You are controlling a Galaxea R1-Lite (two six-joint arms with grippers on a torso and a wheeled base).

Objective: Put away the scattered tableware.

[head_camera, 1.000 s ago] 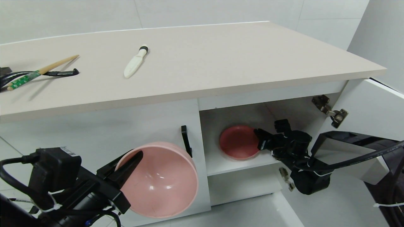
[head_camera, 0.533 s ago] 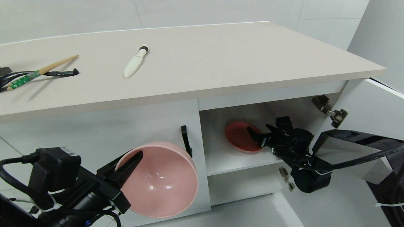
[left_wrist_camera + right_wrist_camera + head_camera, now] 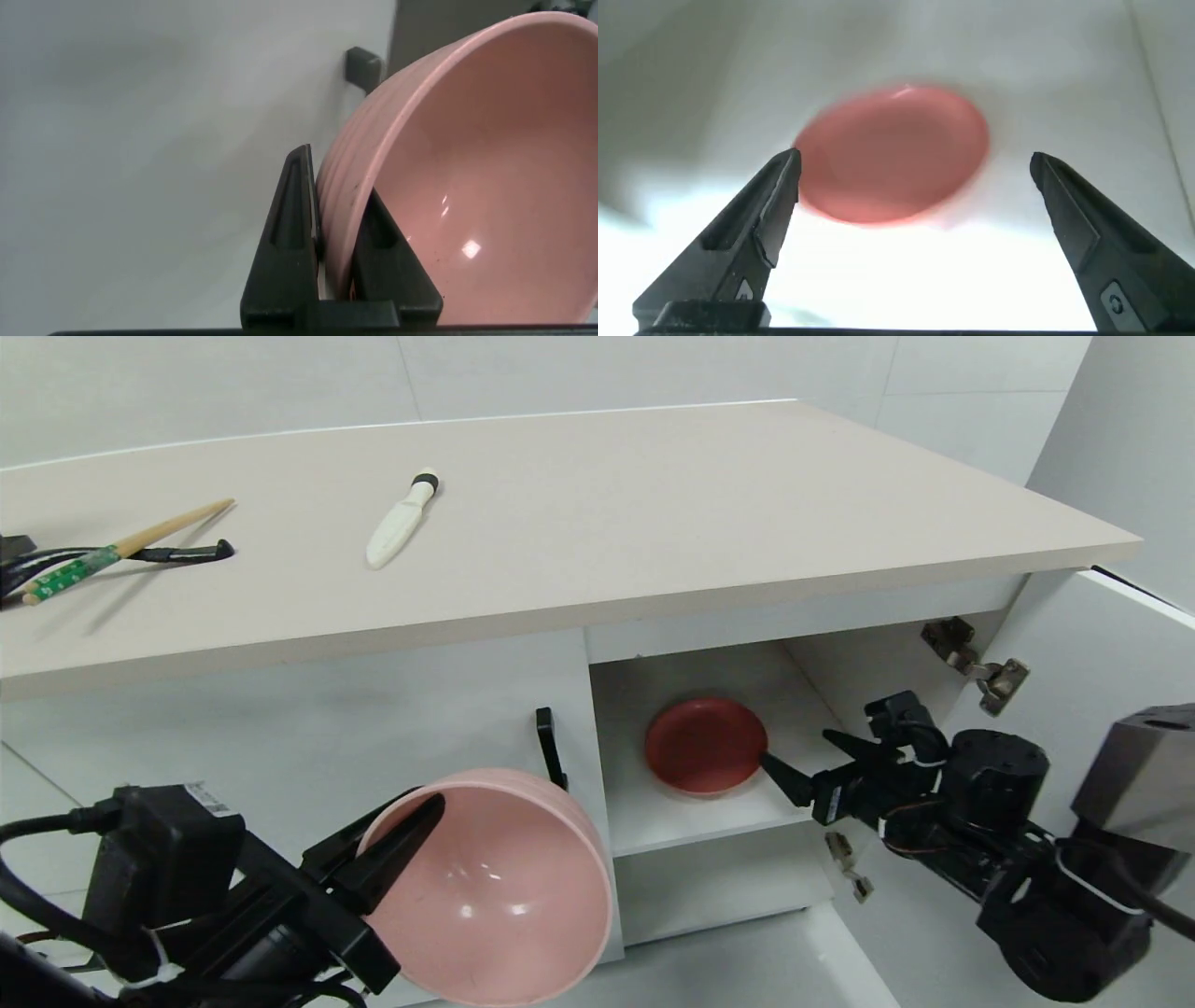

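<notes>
I am clamping my left gripper [image 3: 422,800] on the big round pink bowl's [image 3: 495,896] rim, while my right gripper [image 3: 801,751] is hanging spread, the shallow round red dish [image 3: 705,745] lying just beyond its tips.

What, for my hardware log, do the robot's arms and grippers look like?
Both are black. The left gripper and right gripper each have two tapered, wedge-shaped fingers. Black cables run along the wrists, tied with white zip ties. The left wrist carries a small white label; the right arm has a grey link.
</notes>
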